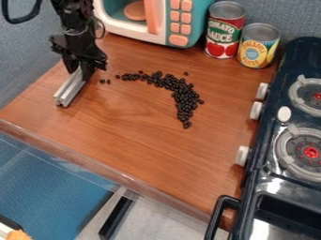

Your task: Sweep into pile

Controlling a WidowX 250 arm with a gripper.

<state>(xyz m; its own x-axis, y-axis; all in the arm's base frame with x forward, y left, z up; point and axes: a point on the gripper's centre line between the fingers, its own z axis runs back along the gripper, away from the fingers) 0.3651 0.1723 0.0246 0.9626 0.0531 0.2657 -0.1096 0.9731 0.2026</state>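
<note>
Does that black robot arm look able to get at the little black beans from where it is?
Probably yes, using the metal bar in its gripper: nothing stands between the bar and the black beans, and the red can sits well behind them.

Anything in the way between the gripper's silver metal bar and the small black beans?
Nothing visible blocks the way from the silver metal bar in the black two-finger gripper to the curved band of small black beans; only a few stray beans lie between them on the brown wooden counter.
</note>
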